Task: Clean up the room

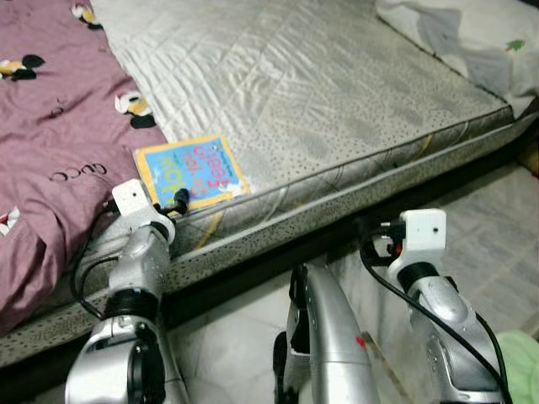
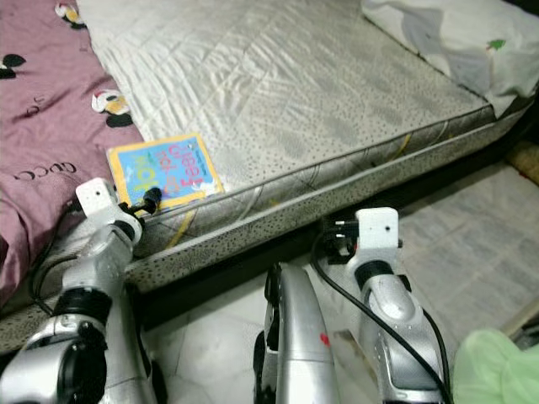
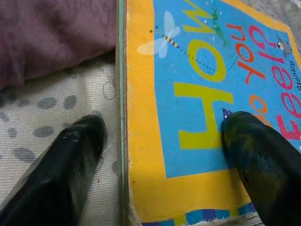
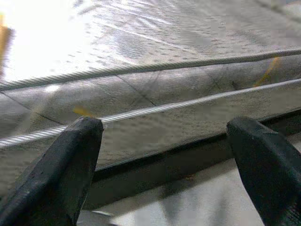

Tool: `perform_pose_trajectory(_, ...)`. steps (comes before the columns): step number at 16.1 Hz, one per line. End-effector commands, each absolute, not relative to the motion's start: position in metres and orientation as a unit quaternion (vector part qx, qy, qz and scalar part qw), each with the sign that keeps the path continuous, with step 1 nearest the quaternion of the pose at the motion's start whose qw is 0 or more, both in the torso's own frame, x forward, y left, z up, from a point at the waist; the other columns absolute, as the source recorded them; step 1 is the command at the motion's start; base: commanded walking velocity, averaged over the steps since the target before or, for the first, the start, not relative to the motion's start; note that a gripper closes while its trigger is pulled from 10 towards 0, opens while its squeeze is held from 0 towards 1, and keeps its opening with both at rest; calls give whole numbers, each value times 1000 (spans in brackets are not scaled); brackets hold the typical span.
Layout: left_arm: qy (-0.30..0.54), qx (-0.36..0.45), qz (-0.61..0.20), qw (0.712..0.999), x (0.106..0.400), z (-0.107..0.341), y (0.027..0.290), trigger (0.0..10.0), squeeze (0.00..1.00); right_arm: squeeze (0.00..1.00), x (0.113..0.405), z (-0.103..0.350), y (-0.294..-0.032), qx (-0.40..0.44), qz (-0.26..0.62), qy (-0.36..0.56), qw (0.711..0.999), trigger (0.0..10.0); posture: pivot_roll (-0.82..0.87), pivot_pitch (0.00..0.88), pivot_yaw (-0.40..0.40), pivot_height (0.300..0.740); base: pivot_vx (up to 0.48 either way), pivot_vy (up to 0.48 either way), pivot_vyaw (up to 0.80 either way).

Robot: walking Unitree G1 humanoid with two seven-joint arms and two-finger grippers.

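A blue picture book (image 1: pixel 192 171) with a yellow border lies flat on the bare grey mattress (image 1: pixel 320 93), close to its front edge and beside the purple blanket (image 1: pixel 59 126). My left gripper (image 1: pixel 173 204) is at the book's near corner. In the left wrist view, the left gripper (image 3: pixel 162 123) is open and straddles the book's (image 3: pixel 202 94) edge. One finger (image 3: pixel 258 155) is over the cover and the other (image 3: pixel 75 155) is over the mattress. My right gripper (image 4: pixel 164 126) is open and holds nothing, low in front of the mattress side (image 4: pixel 155 94).
White bedding (image 1: pixel 472 34) lies bunched at the mattress's far right corner. Pale tiled floor (image 1: pixel 488 219) runs along the front of the bed. A light green object (image 1: pixel 522 362) lies on the floor at the lower right.
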State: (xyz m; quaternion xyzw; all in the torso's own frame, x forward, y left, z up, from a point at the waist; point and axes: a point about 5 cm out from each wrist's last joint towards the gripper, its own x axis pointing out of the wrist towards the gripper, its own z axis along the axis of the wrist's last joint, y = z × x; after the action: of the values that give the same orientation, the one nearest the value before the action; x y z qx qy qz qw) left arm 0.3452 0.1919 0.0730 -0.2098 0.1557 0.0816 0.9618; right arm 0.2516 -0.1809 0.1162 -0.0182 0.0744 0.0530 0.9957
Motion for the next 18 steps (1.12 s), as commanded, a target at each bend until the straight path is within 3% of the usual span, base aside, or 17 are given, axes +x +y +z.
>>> perform_pose_trajectory(1, 209, -229, 60, 949, 339, 55, 183, 10000, 0, 0, 250, 129, -172, 9, 103, 58, 993, 10000, -165, 97, -92, 452, 0, 0, 0)
perform_pose_trajectory(3, 219, -252, 32, 942, 341, 54, 180, 10000, 0, 0, 247, 138, -160, 51, 173, 56, 982, 10000, -167, 91, -89, 452, 0, 0, 0)
perform_pose_trajectory(4, 231, -276, 11, 933, 342, 54, 177, 7569, 0, 0, 245, 145, -150, 77, 223, 55, 970, 10000, -170, 80, -85, 452, 0, 0, 0)
perform_pose_trajectory(5, 234, -291, 9, 928, 342, 54, 177, 2039, 0, 0, 245, 150, -145, 90, 245, 52, 964, 10000, -170, 74, -81, 452, 0, 0, 0)
perform_pose_trajectory(6, 237, -302, 5, 923, 343, 54, 178, 0, 0, 0, 243, 156, -139, 114, 277, 48, 953, 10000, -171, 68, -77, 452, 0, 0, 0)
perform_pose_trajectory(7, 240, -307, 0, 921, 344, 55, 180, 0, 0, 0, 237, 163, -129, 144, 343, 51, 927, 10000, -168, 63, -73, 452, 0, 0, 0)
perform_pose_trajectory(10, 249, -298, -21, 921, 345, 56, 183, 0, 0, 0, 231, 160, -126, 135, 387, 73, 909, 10000, -156, 48, -68, 452, 0, 0, 0)
perform_pose_trajectory(18, 242, -311, -98, 914, 350, 66, 176, 0, 0, 0, 254, 151, -124, 96, 331, 70, 936, 10000, -116, 7, -63, 452, 0, 0, 0)
